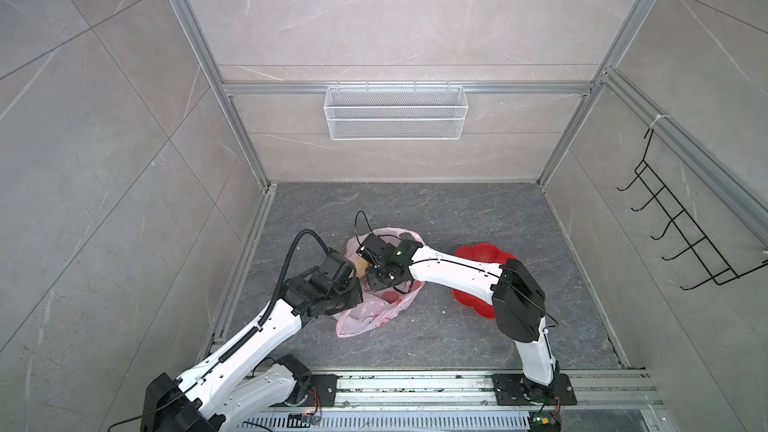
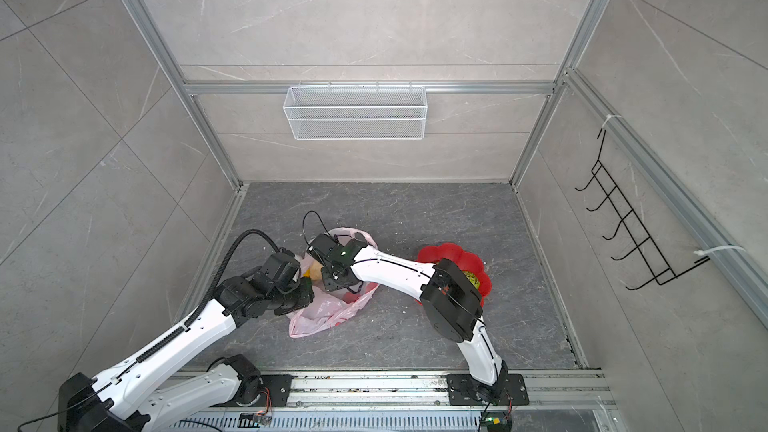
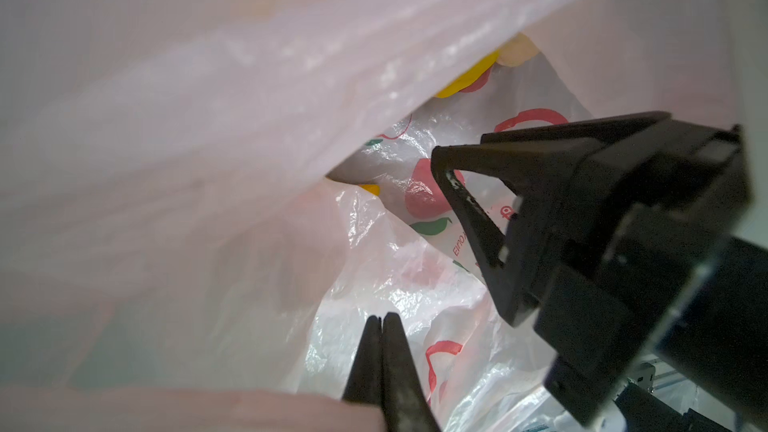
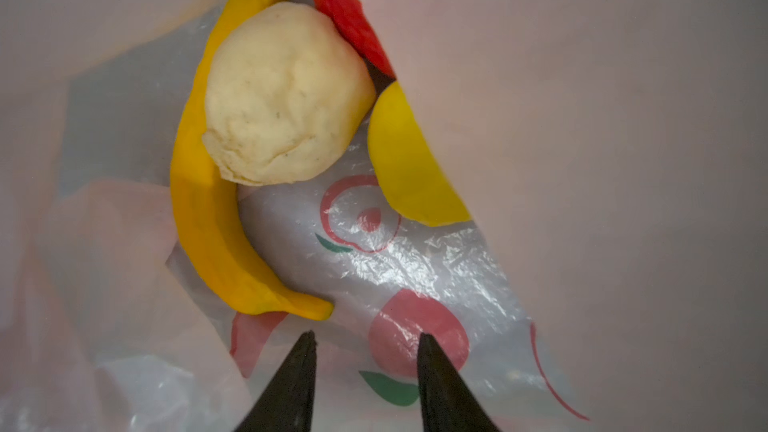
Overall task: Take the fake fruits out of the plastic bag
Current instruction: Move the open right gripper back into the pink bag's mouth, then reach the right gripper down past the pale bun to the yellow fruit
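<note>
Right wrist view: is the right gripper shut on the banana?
No, the right gripper stands open inside the plastic bag, its tips short of the banana, holding nothing.

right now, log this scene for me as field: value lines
bag: plastic bag lying on the dark surface
left arm: left gripper shut, at the bag's mouth
right arm: right gripper open, inside the bag, holding nothing
in bag: banana, cream ball against it, yellow fruit, red fruit
dish: red dish beside the bag, green fruit in it
</note>
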### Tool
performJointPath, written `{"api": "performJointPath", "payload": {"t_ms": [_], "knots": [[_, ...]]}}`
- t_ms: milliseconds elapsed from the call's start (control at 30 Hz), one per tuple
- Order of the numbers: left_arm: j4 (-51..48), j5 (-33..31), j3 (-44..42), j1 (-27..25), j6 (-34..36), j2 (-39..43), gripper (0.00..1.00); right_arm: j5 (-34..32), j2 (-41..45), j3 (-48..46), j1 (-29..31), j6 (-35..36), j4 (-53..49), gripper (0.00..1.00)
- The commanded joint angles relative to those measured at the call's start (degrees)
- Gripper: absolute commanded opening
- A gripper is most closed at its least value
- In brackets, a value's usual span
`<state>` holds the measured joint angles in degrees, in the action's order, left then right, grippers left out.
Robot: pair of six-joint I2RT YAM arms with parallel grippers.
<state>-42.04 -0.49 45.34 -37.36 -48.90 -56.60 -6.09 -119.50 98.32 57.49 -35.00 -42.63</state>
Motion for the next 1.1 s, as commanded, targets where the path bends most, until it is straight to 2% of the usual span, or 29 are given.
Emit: {"api": "performJointPath", "payload": {"t_ms": [0,333,667,1067], "knots": [[-1.27,-0.02,0.19,0.01,-0.40,1.13,0.00,-2.52,-1.90,2.71,-0.37,-0.78,-0.96,0.46],[-1.54,0.52,-0.07,-0.03,-0.66,1.69,0.00,-9.17,-3.72,2.52,-0.43,-3.70,-1.43,0.59],[-1.55,1.28,-0.40,-0.02,-0.75,2.42,0.00,-10.24,-4.66,0.68,-0.97,-5.41,3.26,0.79],[-1.28,2.62,-1.39,0.00,-0.75,3.42,0.00,-10.96,-6.33,1.92,-2.33,-6.84,5.63,0.81]]}}
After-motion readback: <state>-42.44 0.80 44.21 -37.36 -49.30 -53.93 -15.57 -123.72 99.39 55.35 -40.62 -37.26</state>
